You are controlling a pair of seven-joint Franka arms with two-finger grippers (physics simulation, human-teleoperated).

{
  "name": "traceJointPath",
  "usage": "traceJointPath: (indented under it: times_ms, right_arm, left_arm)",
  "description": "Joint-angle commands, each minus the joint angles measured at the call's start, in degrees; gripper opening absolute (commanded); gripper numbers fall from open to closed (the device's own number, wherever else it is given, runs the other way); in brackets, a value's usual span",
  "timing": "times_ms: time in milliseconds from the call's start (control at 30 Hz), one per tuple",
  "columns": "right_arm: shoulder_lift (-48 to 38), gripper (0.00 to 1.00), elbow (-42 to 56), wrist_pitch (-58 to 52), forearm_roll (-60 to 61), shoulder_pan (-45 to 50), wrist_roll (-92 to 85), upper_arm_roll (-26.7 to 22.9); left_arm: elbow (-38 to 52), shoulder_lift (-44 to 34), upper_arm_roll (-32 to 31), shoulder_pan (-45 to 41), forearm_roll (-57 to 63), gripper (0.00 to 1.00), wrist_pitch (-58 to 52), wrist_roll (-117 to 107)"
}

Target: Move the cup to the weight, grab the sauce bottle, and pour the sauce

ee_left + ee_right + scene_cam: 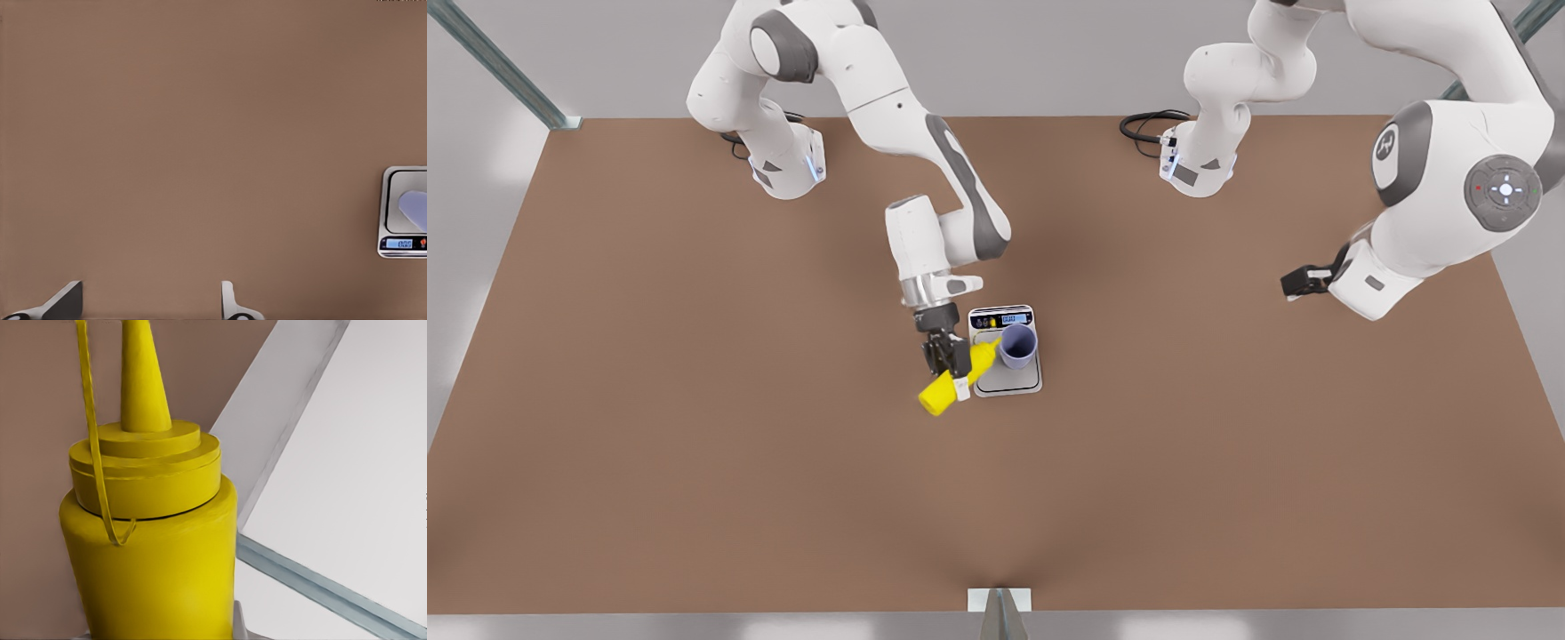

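Right gripper [951, 364] clamped on glossy yellow sauce bottle [953, 380], tilted, conical nozzle toward lavender cup [1017, 345]. Cup upright on steel-plated weight [1009, 378]; blue display digits unreadable. Left gripper [150, 303] parted, waiting over brown table [694, 400].

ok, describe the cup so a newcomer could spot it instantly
Find the brown table, then the small steel scale near its middle. The cup stands upright on the scale's plate, by the display end. It is lavender-blue and handleless, unlike the yellow sauce bottle tilted toward it in the right gripper.
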Motion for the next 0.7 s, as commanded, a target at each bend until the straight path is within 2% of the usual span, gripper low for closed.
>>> traceJointPath:
  times_ms: [0, 333, 667]
  right_arm:
    - [0.59, 0.59, 0.09, -0.01, -0.01, 0.15, -0.01, -0.02]
    - [7.36, 0.59, 5.01, -0.01, 1.66, 1.82, 0.08, -0.02]
    - [6.93, 0.59, 4.75, -0.09, 3.07, 2.00, -0.10, -0.02]
  left_arm:
    - [0.00, 0.00, -0.01, -0.22, 0.49, 1.00, 0.00, 0.19]
    - [-0.17, 0.26, 0.52, -0.13, 0.49, 1.00, -0.27, 0.37]
    - [-0.26, 0.61, 0.87, -0.22, 0.49, 1.00, -0.27, 0.37]
